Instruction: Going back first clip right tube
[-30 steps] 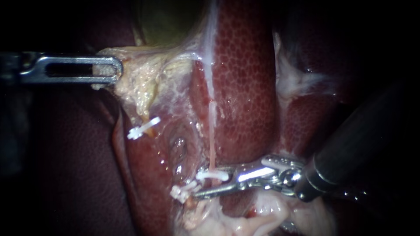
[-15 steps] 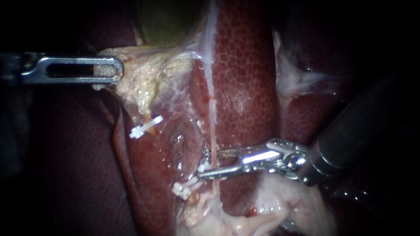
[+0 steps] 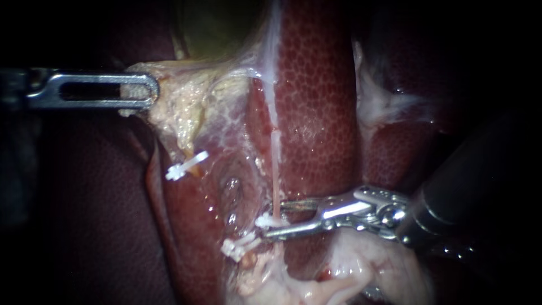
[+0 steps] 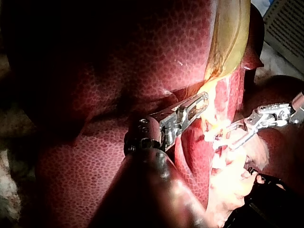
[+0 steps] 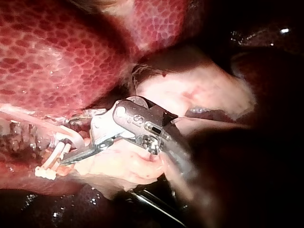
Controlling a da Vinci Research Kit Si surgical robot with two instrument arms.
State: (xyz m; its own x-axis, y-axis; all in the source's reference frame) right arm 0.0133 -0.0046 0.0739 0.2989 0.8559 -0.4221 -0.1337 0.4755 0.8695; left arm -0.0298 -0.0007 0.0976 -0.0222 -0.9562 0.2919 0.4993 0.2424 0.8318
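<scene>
Endoscope view: the left instrument [image 3: 144,90], a flat steel jaw with a long slot, comes in level from the left. Its jaws are clamped on the edge of a pale yellowish, ragged flap of tissue [image 3: 180,107] that hangs under the green-tinged gallbladder [image 3: 214,28]. The left wrist view agrees: jaws together, yellow tissue pinched at their tip. The right instrument [image 3: 276,219], a dark shaft with a bright steel hinge and two thin jaws, enters from the right over the dark red, mottled liver [image 3: 322,101]. Its jaws stand apart, one just above and one just below the crossing point. The right tube [image 3: 275,164], a thin pink-white strand, runs down the liver face and passes between the jaw tips. The small white plastic clip [image 3: 268,221] sits across this tube, low down, within the gap of the parted jaws; contact with either jaw cannot be made out. A second white clip [image 3: 186,165] sits on the lower tip of the yellowish flap, well to the left. A cluster of white clips [image 3: 237,247] lies just below and left of the right instrument's jaws.
</scene>
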